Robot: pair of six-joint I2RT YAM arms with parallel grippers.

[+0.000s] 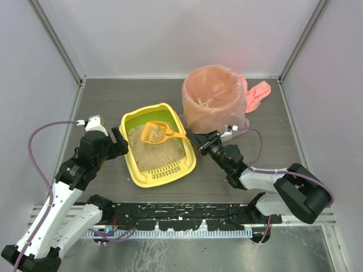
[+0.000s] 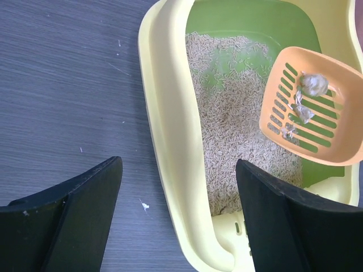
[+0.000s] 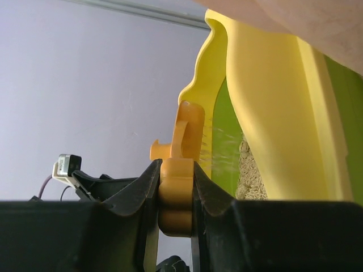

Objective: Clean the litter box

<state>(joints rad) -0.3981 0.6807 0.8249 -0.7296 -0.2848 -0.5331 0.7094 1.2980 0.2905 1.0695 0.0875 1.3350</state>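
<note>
The yellow litter box point(image 1: 134, 170) lies mid-table with a green inner wall and beige litter point(image 1: 156, 148). Above the litter hangs an orange slotted scoop point(image 1: 153, 132), carrying a few pale clumps point(image 2: 313, 85). My right gripper point(image 1: 197, 139) is shut on the scoop's handle point(image 3: 177, 187) from the box's right side. My left gripper point(image 2: 178, 164) is open and is held up beside the box's left rim point(image 2: 170, 141). One finger point(image 2: 85, 195) is over the table and the other finger point(image 2: 278, 198) is at the rim. In the right wrist view the box wall point(image 3: 266, 113) rises just beyond the scoop point(image 3: 190, 127).
A round bin lined with a pink bag point(image 1: 214, 96) stands behind and to the right of the box, with a loose pink tail point(image 1: 258, 95) beside it. Grey enclosure walls close in the dark table point(image 1: 102, 102) on three sides. Small white specks point(image 2: 145, 206) dot the table.
</note>
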